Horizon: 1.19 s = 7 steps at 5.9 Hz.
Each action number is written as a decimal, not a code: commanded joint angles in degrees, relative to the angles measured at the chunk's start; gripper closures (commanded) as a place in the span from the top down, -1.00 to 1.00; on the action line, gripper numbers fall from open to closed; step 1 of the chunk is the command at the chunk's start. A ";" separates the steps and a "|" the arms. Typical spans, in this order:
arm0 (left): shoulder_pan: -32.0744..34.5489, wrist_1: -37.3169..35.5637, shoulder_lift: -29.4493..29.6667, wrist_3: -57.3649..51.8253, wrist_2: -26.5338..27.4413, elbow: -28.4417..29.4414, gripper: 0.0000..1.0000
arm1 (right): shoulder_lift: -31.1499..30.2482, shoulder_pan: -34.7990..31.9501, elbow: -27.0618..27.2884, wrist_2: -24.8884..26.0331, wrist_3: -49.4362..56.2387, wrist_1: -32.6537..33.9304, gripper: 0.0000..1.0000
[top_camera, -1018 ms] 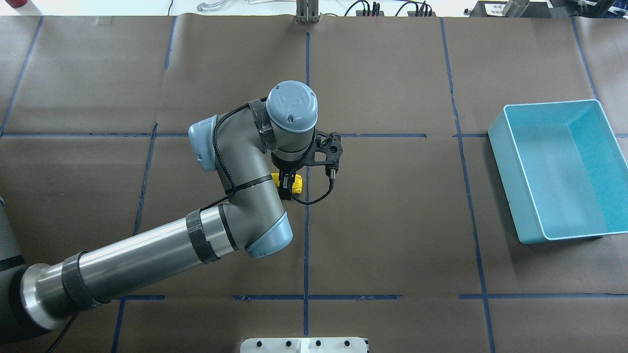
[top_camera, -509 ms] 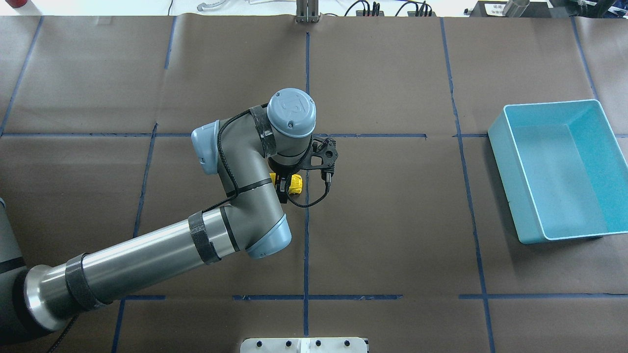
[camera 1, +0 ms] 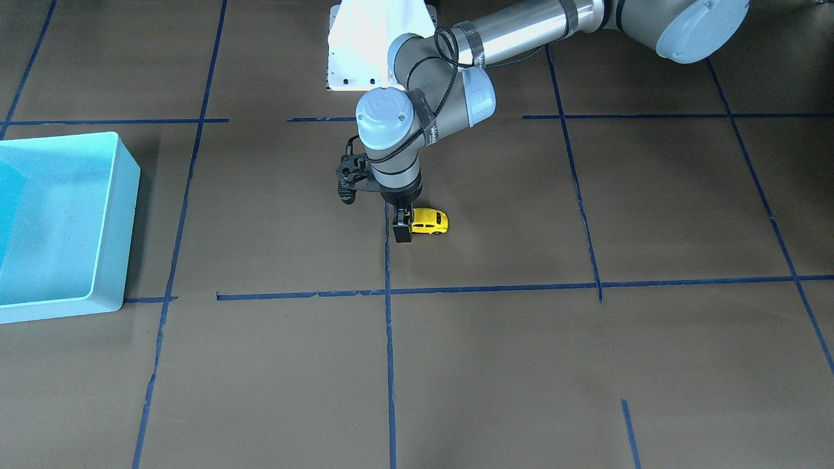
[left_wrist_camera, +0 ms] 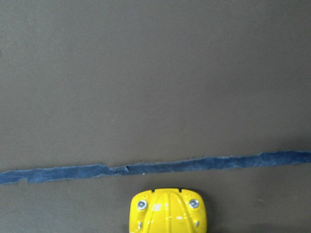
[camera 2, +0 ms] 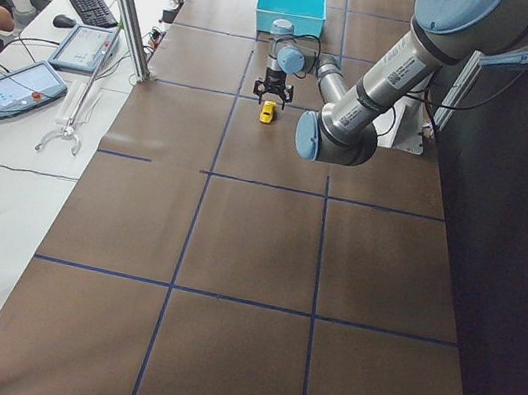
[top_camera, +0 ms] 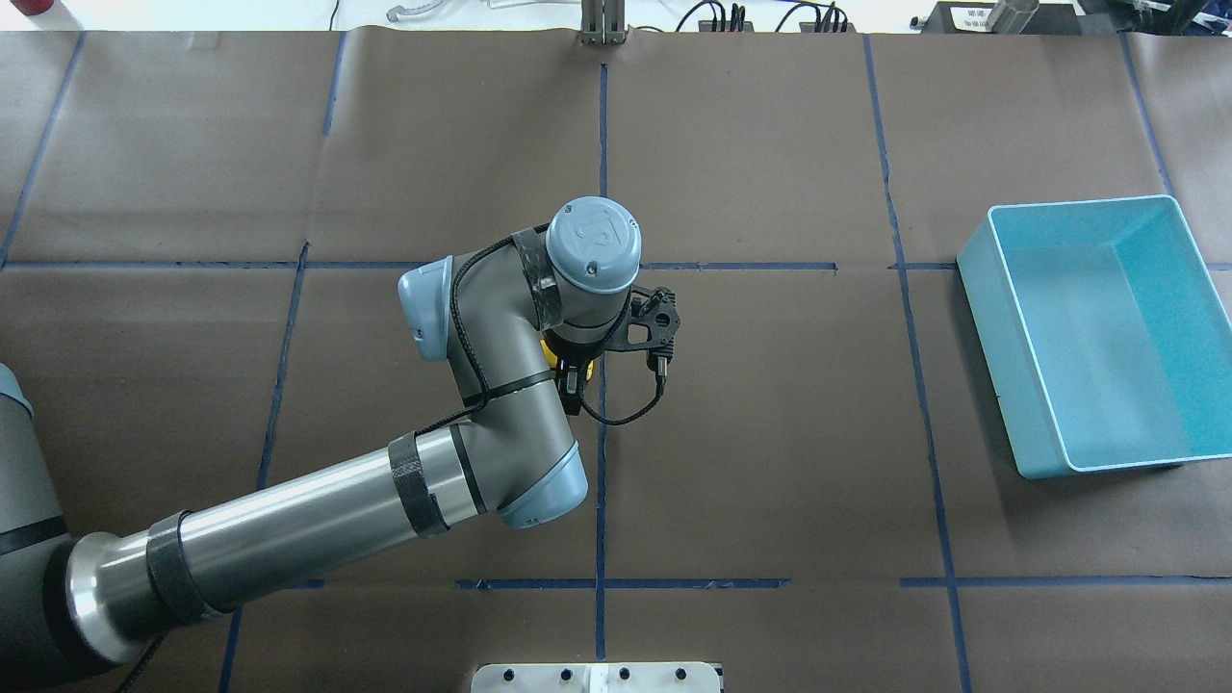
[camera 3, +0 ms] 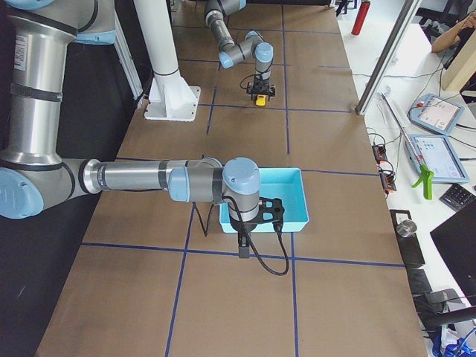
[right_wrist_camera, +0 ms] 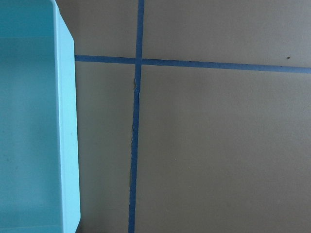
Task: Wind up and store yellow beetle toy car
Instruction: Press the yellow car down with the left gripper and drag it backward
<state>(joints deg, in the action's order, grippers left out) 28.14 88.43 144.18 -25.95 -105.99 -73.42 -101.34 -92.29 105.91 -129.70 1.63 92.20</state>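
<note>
The yellow beetle toy car (camera 1: 431, 221) stands on its wheels on the brown table near the centre tape cross. My left gripper (camera 1: 402, 228) is down at table level and open at the car's end that faces the blue bin (camera 1: 129, 221). In the overhead view the wrist hides most of the car (top_camera: 551, 354) and the gripper (top_camera: 570, 377). The left wrist view shows the car's rounded end (left_wrist_camera: 168, 213) at the bottom edge. My right gripper (camera 3: 243, 249) hangs beside the bin's corner (camera 3: 290, 219), and I cannot tell whether it is open.
The blue bin (top_camera: 987, 356) is empty and sits at the table's right side, far from the car. Its rim (right_wrist_camera: 65, 121) fills the left of the right wrist view. Blue tape lines (left_wrist_camera: 194, 164) cross the brown paper. A white mount plate (camera 1: 381, 45) is at the robot's base.
My left wrist has shifted right and toward the robot, staying low at the car. More of the car is now hidden under the wrist. The bin has not moved.
</note>
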 commanded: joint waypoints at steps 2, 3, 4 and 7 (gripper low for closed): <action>0.16 0.34 0.14 -2.77 0.78 0.12 -0.91 | 0.09 0.09 0.00 0.15 -0.05 0.00 1.00; 0.51 0.43 0.14 -3.84 0.61 -0.14 -1.00 | 0.09 0.09 -0.09 0.15 -0.05 0.00 1.00; 1.82 0.52 0.40 -3.07 0.17 -0.58 -1.00 | 0.18 0.09 -0.18 0.15 -0.14 0.00 1.00; 2.98 10.68 0.84 3.18 -3.77 -1.20 -1.00 | 0.18 0.09 -0.09 0.15 -0.23 0.00 1.00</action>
<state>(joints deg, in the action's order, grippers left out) 30.84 95.28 144.97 -23.66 -108.21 -74.60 -101.17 -92.20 105.79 -129.55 1.46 92.20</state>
